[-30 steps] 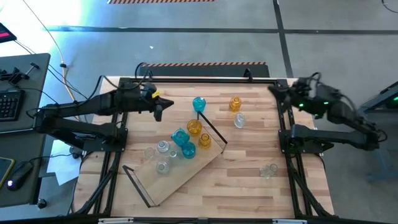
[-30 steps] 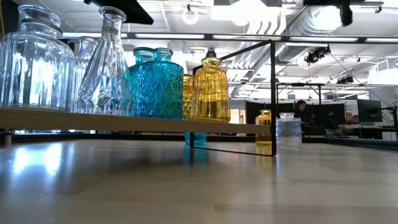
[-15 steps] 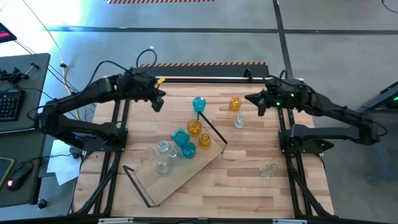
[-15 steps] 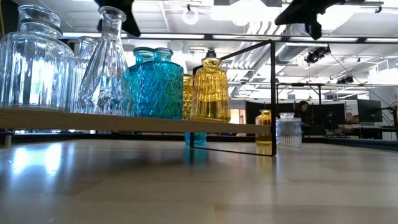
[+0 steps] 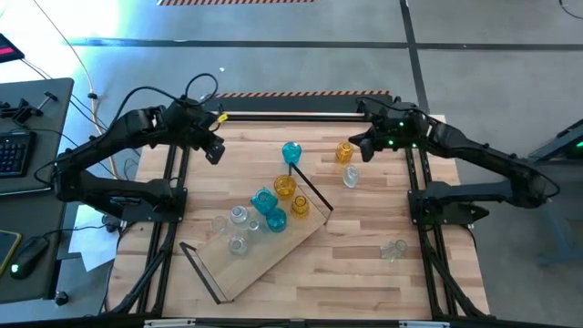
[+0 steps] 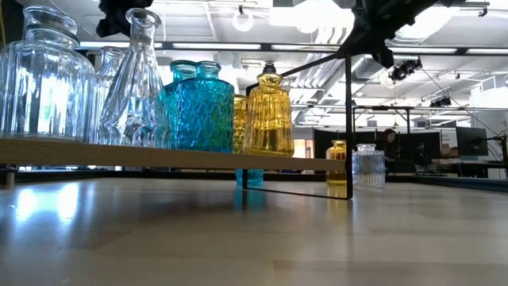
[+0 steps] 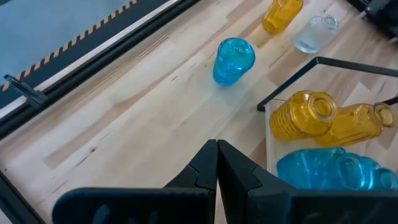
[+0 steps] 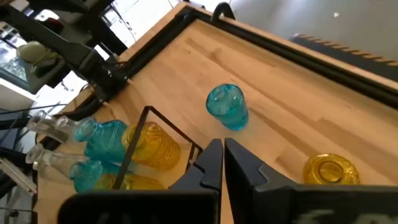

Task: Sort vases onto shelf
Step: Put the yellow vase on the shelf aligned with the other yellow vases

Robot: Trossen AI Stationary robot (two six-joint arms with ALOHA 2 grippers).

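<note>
The shelf (image 5: 273, 251) lies slantwise on the table, a black wire frame at each end. On it stand clear vases (image 5: 239, 215), teal vases (image 5: 264, 200) and amber vases (image 5: 284, 187). Off it, on the tabletop, stand a teal vase (image 5: 291, 152), an amber vase (image 5: 344, 151) and two clear vases (image 5: 351, 177) (image 5: 393, 249). My left gripper (image 5: 215, 151) hangs shut over the table's far left, left of the teal vase (image 7: 233, 60). My right gripper (image 5: 357, 148) hangs shut just right of the amber vase (image 8: 329, 169). Neither holds anything.
Black rails (image 5: 301, 117) run along the table's far edge and both sides. The shelf's wire frames (image 5: 314, 193) (image 5: 200, 271) stick up at its ends. Bare wood lies at the near right (image 5: 364, 282). A desk with a keyboard (image 5: 14, 150) stands beyond the left edge.
My left gripper has drawn back from the table's middle toward its left edge, kept about the same height and tipped further down. My right gripper has swung in from the right edge toward the amber vase at the far side. Both have stayed shut. No vase has moved.
</note>
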